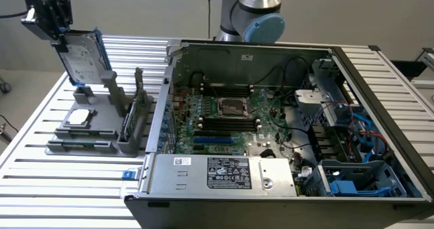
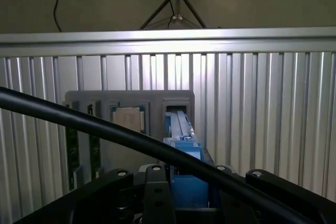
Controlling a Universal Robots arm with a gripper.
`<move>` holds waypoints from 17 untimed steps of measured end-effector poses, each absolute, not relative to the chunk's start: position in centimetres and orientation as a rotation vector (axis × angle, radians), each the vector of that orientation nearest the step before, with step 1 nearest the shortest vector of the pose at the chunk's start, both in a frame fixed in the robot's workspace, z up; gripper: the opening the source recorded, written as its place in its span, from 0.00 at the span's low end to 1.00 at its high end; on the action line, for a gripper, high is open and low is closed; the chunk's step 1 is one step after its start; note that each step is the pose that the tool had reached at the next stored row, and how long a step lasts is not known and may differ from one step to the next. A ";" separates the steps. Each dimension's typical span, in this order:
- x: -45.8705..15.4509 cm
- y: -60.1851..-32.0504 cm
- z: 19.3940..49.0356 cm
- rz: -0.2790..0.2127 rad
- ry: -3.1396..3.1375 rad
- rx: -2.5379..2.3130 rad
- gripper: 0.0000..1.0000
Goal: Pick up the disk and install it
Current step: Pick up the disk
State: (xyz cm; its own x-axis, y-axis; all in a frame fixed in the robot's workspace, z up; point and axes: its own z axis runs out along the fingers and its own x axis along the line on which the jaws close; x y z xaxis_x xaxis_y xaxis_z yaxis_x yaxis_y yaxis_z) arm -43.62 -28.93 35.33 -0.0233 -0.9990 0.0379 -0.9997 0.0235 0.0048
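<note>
Presently clamping the disk [image 1: 83, 56] by its upper end in the gripper [image 1: 60, 37], with jaws drawn part-way in and pressing on the drive's blue carrier frame [image 1: 100, 50]. Holding the drive upright and slightly tilted in the air directly above the grey parts holder [image 1: 95, 146], clear of the holder's slots, and turning its silver face and white label toward the exterior camera.

Hanging behind the small square processor chip [image 1: 78, 116], which is sitting in a shallow pocket of the holder. Staying to the left of a green circuit card [image 1: 139, 99] that is standing on edge in the holder, on its side toward the exterior view's right.

Sharing the slatted aluminium table [image 1: 54, 188] with an opened computer case [image 1: 379, 82], which is lying just beside the holder toward the exterior view's right. Exposing, inside that case, the green motherboard [image 1: 224, 125], the processor socket [image 1: 234, 107], the grey labelled power-supply box [image 1: 220, 173] and blue-trimmed drive bays [image 1: 352, 183], the bays being at the case's end farthest from the holder.

Looking from the wrist past black gripper links [image 2: 121, 182] and along the blue frame, beyond it seeing the holder with the chip in its pocket, and a black cable [image 2: 105, 129] crossing in front.
</note>
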 end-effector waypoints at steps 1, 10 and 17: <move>-43.6 -28.9 35.8 0.036 -2.225 2.174 0.33; -41.7 -29.1 39.9 0.034 -2.225 2.173 0.33; -38.9 -29.5 43.0 0.031 -2.223 2.172 0.33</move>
